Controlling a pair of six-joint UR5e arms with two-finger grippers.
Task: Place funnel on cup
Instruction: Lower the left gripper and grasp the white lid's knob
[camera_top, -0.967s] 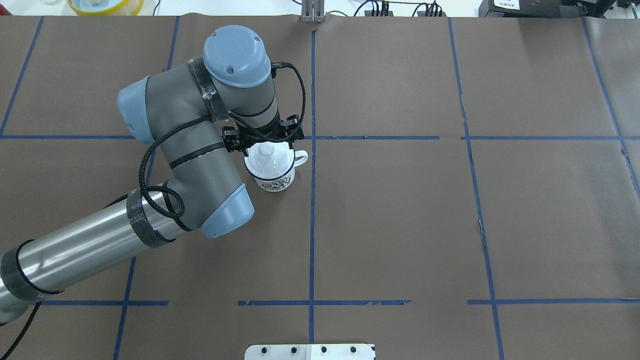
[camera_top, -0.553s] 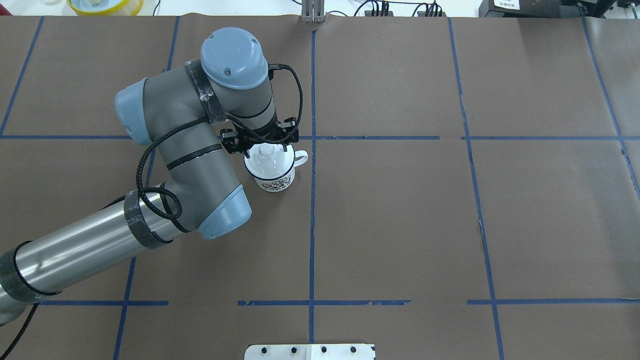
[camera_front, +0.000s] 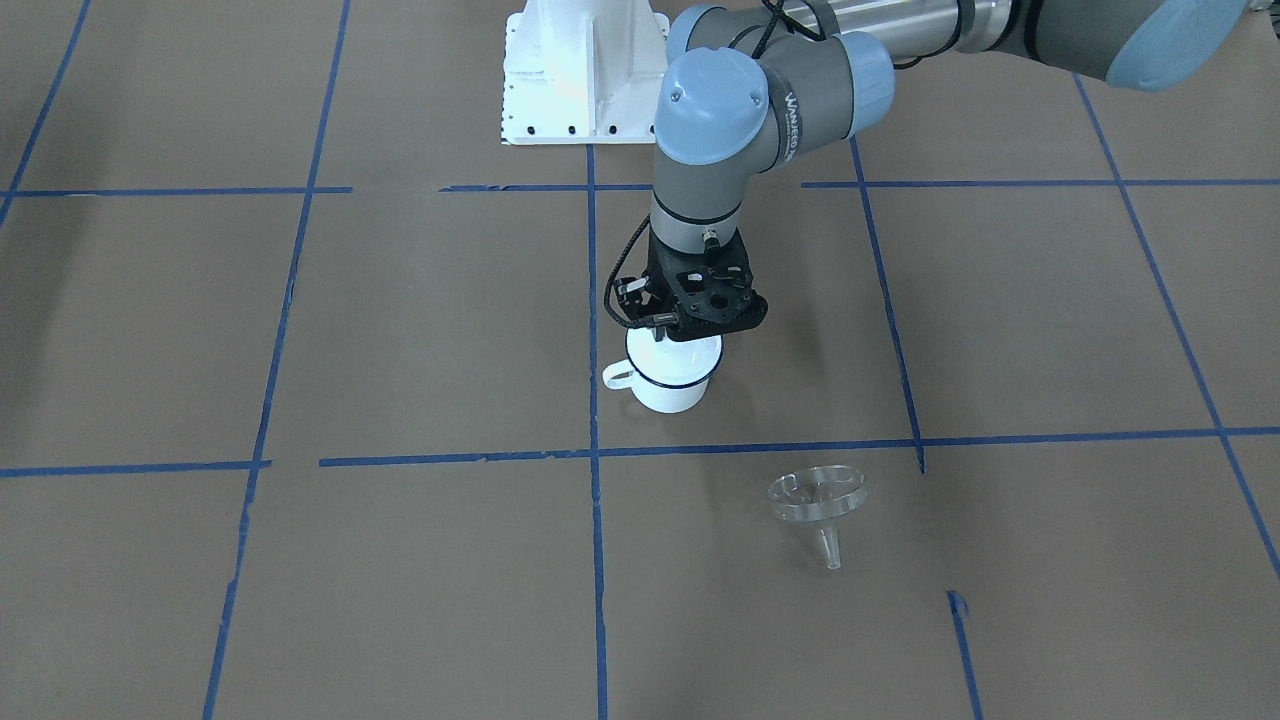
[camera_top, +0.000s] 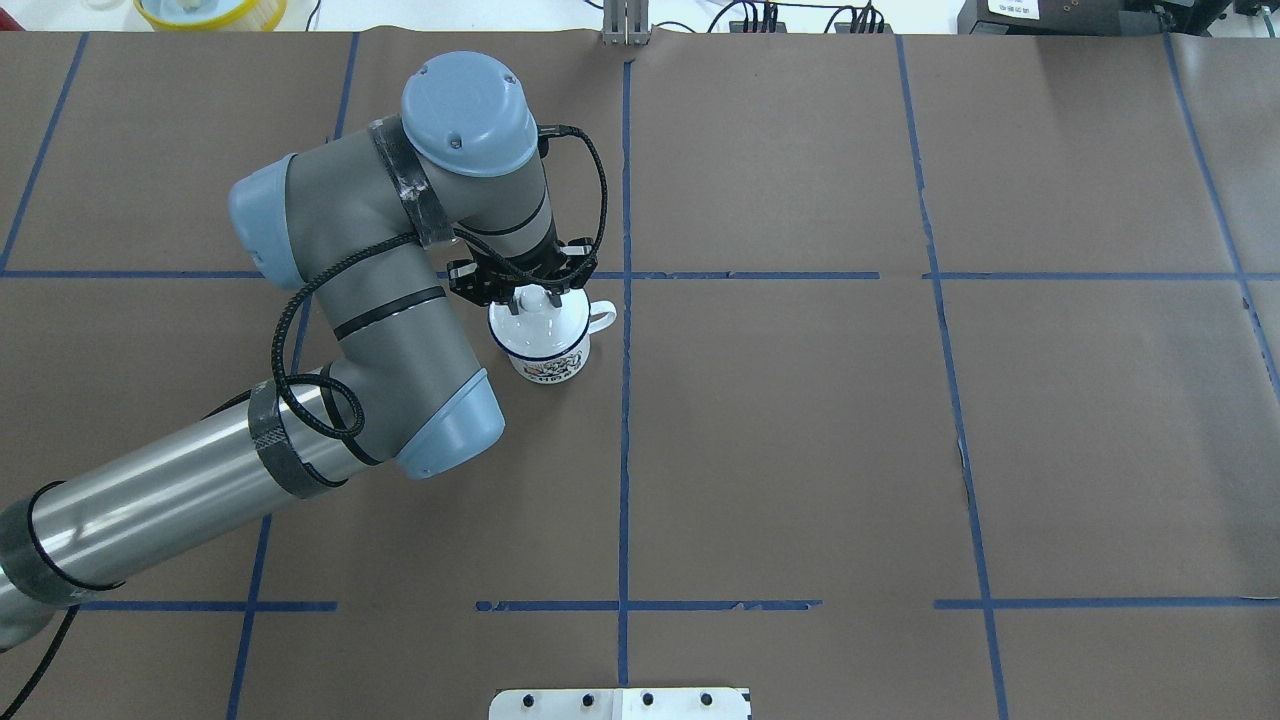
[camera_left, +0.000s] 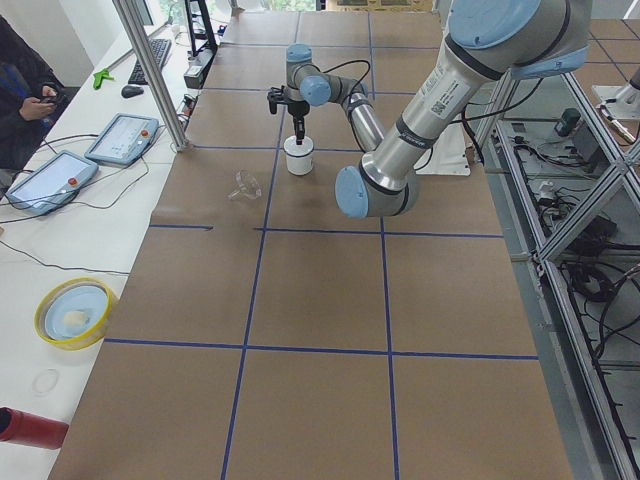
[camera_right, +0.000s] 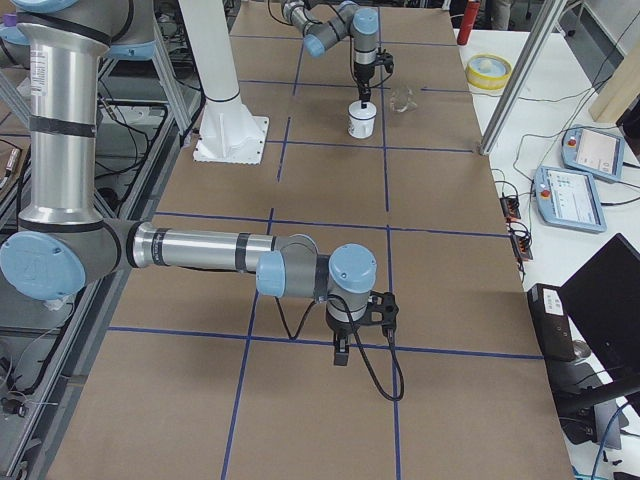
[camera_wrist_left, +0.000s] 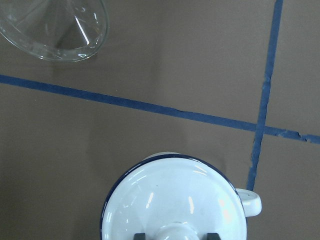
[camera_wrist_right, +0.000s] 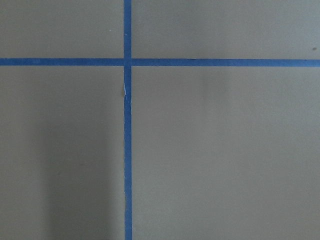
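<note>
Exterior front-facing view gives the best look at the funnel (camera_front: 815, 497). It's lying tipped on its side on the brown paper (camera_front: 400, 600), short spout pointing toward the near edge. It's well apart from the cup (camera_front: 672, 385), nearer the camera and off to the right of it.

Clear thin plastic, so I'd bet it's very light, stiff and kinda slippery, the sort of thing that skates away if you nudge it. Best hold is probably a pinch across the rim wall, one finger inside and one outside. The spout looks too skinny and the funnel would swing.

The cup stands upright, handle pointing left in that view, with a white lid (camera_wrist_left: 175, 195) sitting on it, so I reckon that has to come off first. Left gripper (camera_top: 538, 291) hangs right over the cup, jaws set narrow, one on each side of the lid's knob (camera_wrist_left: 179, 231). They look close to touching, but I can't say if it's actually pinching. Right gripper (camera_right: 340, 352) is far off, pointing down at the paper, can't tell open or closed
</note>
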